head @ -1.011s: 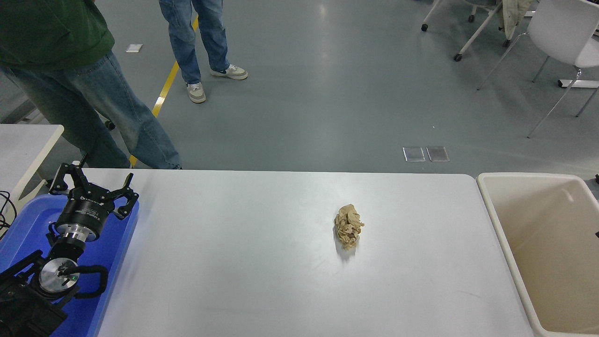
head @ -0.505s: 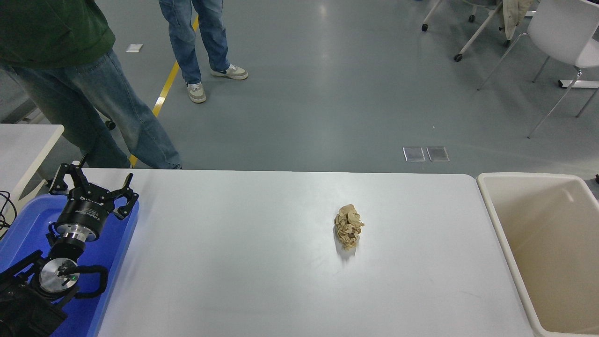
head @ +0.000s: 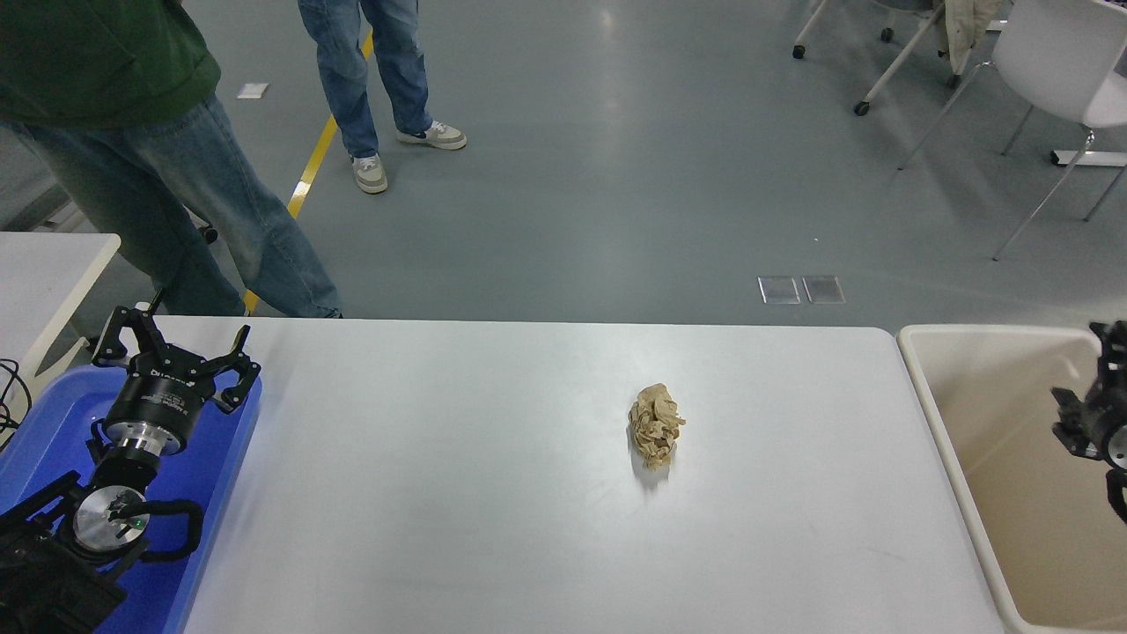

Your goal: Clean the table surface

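The white table surface (head: 458,493) fills the lower middle of the head view. A crumpled brown paper wad (head: 656,425) lies on it, right of centre. My left gripper (head: 180,339) is parked at the lower left over the blue tray (head: 44,431), open, holding nothing. Only partly in the picture at the right edge, my right gripper (head: 1079,365) hangs over the beige bin (head: 933,423); its fingers are spread and it looks open and empty. It is far to the right of the wad.
The beige bin stands against the table's right end. A smaller white table (head: 44,264) is at the far left. Two people in jeans (head: 220,220) stand beyond the far edge at the upper left. Chairs (head: 1057,62) stand at the upper right.
My right gripper has come into view at the right edge, over the bin. The wad and my left arm have not moved.
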`<act>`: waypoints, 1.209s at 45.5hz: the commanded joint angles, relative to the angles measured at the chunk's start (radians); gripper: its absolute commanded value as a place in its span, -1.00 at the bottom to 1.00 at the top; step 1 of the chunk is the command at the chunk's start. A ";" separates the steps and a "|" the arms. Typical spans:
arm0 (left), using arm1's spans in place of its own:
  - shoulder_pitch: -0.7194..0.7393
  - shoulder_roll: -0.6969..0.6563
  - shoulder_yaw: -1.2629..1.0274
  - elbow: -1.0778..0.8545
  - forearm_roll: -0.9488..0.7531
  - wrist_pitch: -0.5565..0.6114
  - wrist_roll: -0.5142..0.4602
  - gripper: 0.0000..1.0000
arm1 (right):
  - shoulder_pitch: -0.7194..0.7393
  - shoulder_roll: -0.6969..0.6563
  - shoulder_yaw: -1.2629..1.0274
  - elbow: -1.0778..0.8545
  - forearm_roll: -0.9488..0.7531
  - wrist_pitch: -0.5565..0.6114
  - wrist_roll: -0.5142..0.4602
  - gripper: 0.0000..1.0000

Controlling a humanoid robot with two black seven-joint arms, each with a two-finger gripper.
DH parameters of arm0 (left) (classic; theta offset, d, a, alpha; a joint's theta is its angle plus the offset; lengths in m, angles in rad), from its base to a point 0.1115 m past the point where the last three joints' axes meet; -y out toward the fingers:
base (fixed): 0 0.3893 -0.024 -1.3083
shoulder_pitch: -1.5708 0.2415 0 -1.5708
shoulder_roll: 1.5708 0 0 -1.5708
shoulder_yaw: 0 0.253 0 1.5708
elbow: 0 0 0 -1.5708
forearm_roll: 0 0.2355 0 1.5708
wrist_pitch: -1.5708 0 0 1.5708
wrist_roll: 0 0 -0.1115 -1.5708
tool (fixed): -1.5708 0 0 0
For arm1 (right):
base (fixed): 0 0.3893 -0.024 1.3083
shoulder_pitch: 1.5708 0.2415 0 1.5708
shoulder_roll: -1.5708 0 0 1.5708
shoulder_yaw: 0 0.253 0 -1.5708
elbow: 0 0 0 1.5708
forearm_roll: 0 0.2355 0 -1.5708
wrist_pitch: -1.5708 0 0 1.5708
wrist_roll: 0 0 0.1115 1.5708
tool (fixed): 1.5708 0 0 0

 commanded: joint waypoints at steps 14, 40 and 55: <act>0.000 0.000 0.000 0.000 0.000 0.000 0.000 1.00 | -0.007 0.227 0.120 0.096 0.009 0.081 0.013 1.00; 0.000 0.000 0.000 0.000 0.000 0.000 0.000 1.00 | -0.003 0.210 0.091 0.089 -0.012 0.012 0.042 1.00; 0.000 0.000 0.000 0.000 0.000 0.000 0.000 1.00 | 0.011 0.146 0.055 0.128 -0.012 0.012 -0.027 1.00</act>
